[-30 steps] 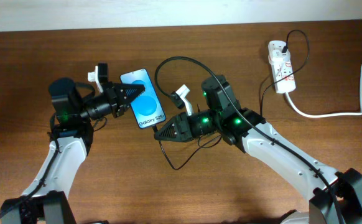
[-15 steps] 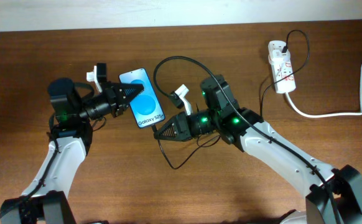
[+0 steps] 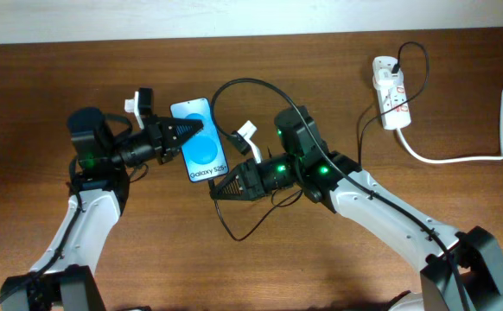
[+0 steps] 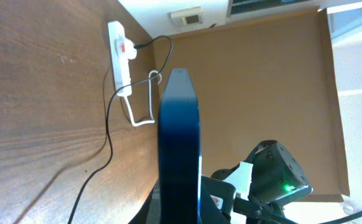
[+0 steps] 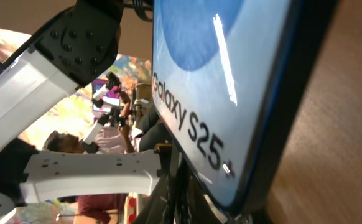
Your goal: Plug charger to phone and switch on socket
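Note:
My left gripper [image 3: 193,131] is shut on the phone [image 3: 201,142], holding it off the table with its blue "Galaxy S25" screen up. In the left wrist view the phone [image 4: 180,137] shows edge-on as a dark slab between the fingers. My right gripper [image 3: 218,191] sits just below the phone's lower end, shut on the tip of the thin black charger [image 3: 234,226], which loops under the arm. The right wrist view is partly filled by the phone screen [image 5: 231,81], with the gripper [image 5: 190,199] dark at its lower edge. The white socket [image 3: 390,92] lies at the far right.
A thick white cord [image 3: 459,157] runs from the socket to the right edge. A black cable [image 3: 260,84] arcs beside the phone and over the right arm. The socket [image 4: 120,59] also shows ahead in the left wrist view. The wooden table [image 3: 234,268] spreads all around.
My right gripper has closed and crept a little to the left, nearer the phone's lower end. The phone has shifted slightly towards it.

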Tool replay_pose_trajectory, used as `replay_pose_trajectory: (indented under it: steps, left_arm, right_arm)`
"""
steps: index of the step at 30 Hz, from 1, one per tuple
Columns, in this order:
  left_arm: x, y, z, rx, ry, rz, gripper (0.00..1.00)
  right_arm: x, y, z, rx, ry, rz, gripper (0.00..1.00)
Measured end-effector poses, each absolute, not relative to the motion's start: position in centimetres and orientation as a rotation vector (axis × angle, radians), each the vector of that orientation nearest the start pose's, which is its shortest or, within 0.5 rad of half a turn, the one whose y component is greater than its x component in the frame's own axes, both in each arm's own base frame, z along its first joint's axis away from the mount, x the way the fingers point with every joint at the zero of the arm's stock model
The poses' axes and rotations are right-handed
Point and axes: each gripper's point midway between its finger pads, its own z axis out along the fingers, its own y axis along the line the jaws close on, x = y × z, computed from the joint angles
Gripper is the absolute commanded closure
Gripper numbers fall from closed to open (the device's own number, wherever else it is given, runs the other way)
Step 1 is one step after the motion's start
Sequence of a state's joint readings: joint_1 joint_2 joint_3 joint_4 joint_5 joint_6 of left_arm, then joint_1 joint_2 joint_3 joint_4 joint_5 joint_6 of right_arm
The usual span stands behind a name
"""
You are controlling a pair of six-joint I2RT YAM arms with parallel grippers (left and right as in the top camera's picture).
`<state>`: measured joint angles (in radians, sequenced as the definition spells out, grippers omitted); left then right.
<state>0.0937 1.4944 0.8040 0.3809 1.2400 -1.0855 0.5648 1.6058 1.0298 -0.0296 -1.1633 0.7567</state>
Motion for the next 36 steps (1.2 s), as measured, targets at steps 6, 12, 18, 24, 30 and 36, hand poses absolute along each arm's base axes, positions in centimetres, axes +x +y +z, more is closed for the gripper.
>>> replay_pose_trajectory:
  steps: [6, 12, 18, 24, 30, 36]
  left_arm:
    - [35.9, -13.1, 21.3, -0.303, 2.138, -1.805, 1.00]
    - [35.9, -13.2, 21.1, -0.299, 2.146, -1.793, 1.00]
    - [35.9, -13.2, 21.1, -0.290, 2.145, -1.788, 1.00]
    - [35.9, -13.2, 21.1, -0.287, 2.142, -1.782, 1.00]
    - [35.8, -13.1, 21.4, -0.285, 2.139, -1.763, 1.00]
    - [35.8, -13.0, 21.0, -0.320, 2.156, -1.756, 1.00]
  right_arm:
    - [23.4, 34.0, 21.2, -0.558, 2.412, 1.982, 0.96]
    - [23.4, 33.9, 21.0, -0.533, 2.430, 1.993, 0.96]
    - [23.4, 33.9, 20.9, -0.526, 2.434, 1.990, 0.96]
    - [23.5, 33.9, 20.8, -0.520, 2.436, 1.982, 0.96]
    - [23.5, 33.9, 20.9, -0.522, 2.434, 1.983, 0.96]
    - [23.5, 33.9, 20.7, -0.516, 2.438, 1.978, 0.92]
